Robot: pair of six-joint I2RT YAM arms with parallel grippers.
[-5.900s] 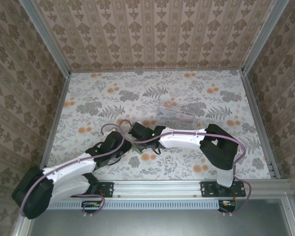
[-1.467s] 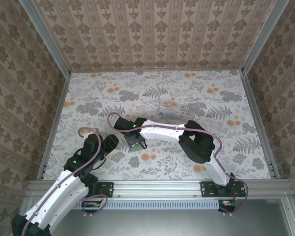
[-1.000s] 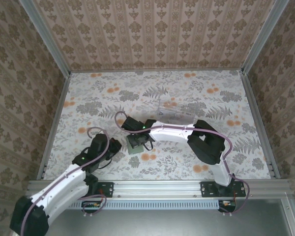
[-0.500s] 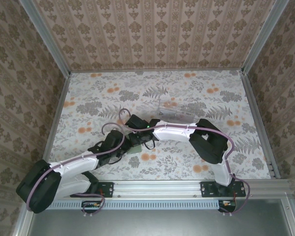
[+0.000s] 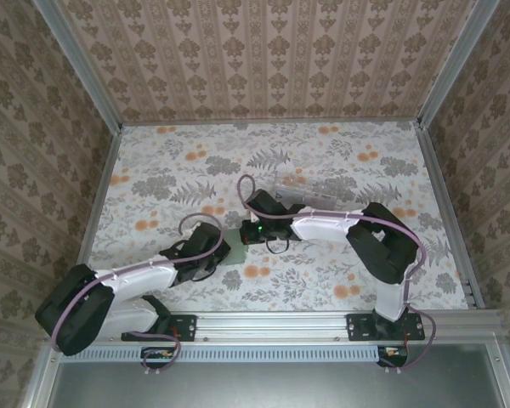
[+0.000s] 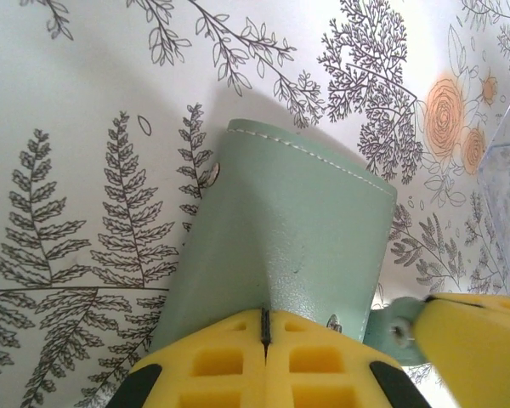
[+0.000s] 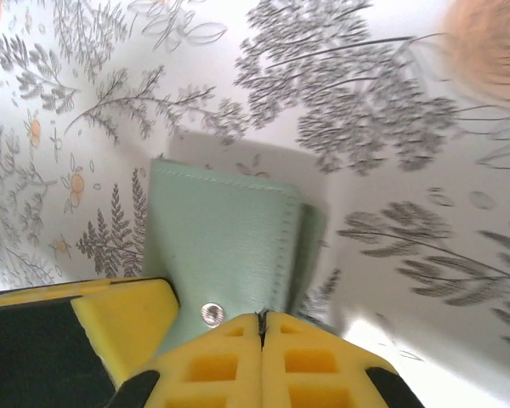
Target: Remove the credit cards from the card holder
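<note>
The card holder (image 6: 280, 238) lies folded shut and flat on the table (image 5: 365, 161), in the middle of its near half. Its stitched edge sits at 12 o'clock in the left wrist view. It looks like soft, light, grained leather, so it will probably flex and slide on the smooth patterned surface. One arm should pin a panel while the other lifts the flap by its free edge near the snap stud (image 7: 210, 314). The credit cards, presumably tucked inside, would be thin, stiff and slick, best pinched by an exposed edge.

The left gripper (image 6: 263, 340), jaws clenched together, sits at the holder's left edge. The right gripper (image 7: 263, 340), likewise clenched, meets it from the opposite side. Whether either pinches a layer I cannot tell. In the top view, a clear tray (image 5: 306, 194) stands apart at 1 o'clock from the holder.
</note>
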